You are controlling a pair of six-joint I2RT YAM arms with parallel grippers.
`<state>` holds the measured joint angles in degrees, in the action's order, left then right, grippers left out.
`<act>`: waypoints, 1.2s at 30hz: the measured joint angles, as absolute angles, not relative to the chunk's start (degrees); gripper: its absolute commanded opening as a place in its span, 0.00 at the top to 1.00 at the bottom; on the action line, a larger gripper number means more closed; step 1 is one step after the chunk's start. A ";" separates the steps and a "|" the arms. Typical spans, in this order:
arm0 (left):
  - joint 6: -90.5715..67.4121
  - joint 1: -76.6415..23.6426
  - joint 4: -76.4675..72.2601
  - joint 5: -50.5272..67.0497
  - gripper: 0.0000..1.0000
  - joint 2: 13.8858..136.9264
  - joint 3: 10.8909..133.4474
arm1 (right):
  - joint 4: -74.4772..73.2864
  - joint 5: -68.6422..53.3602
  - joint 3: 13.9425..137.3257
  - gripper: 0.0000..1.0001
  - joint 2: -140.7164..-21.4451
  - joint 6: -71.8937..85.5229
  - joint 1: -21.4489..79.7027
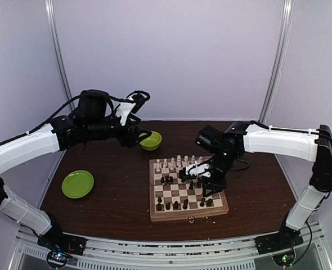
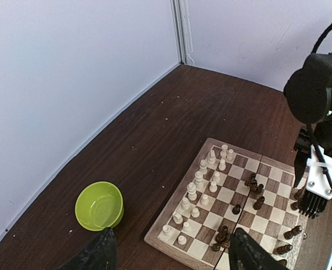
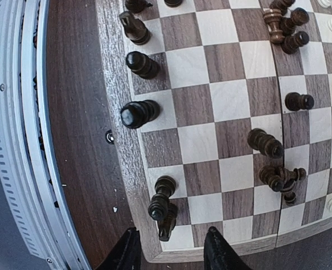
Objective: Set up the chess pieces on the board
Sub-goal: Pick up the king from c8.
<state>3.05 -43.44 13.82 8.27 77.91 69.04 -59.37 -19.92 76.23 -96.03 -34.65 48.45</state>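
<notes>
Well left of the board (image 1: 187, 190) lies one lime-green plate (image 1: 77, 184), probably a holding dish and now bare. Nearer, above the surface (image 1: 115, 208) to the board's left, the left claw (image 2: 171, 236) hangs with its jaws spread wide and nothing between them, apparently parked clear of the work. One green bowl (image 1: 150, 140) sits just beyond the board's far-left corner and looks empty too. The one board lies square to the arms and carries all the chess pieces. I count sixteen cream pieces (image 2: 198, 179) in two tidy rows along its far edge, so that side looks already set. The dark pieces (image 3: 138, 112) are strewn over the board's middle and near rows, a few bunched together or tipped over. They number about fifteen, though the clumps are too tight for a firm count. Over the board's right side hovers the right claw (image 3: 170, 236), jaws partly apart and gripping nothing, with a pair of dark men just ahead of its tips. I judge it is there to sort the dark side into its near ranks.
</notes>
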 measured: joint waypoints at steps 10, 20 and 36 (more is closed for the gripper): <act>3.05 -43.44 13.85 8.78 0.30 77.93 69.12 | -59.02 -19.49 76.14 0.62 -99.57 -36.32 51.81; 3.03 -43.44 13.85 9.02 0.30 77.93 69.12 | -58.87 -16.82 76.14 0.74 -102.06 -36.69 52.80; 2.87 -43.44 13.85 9.28 0.30 77.93 69.12 | -58.54 -14.28 77.34 0.89 -103.04 -36.18 55.05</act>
<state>2.87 -43.44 13.85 9.28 77.93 69.12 -58.54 -14.28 77.34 -103.04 -36.18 55.05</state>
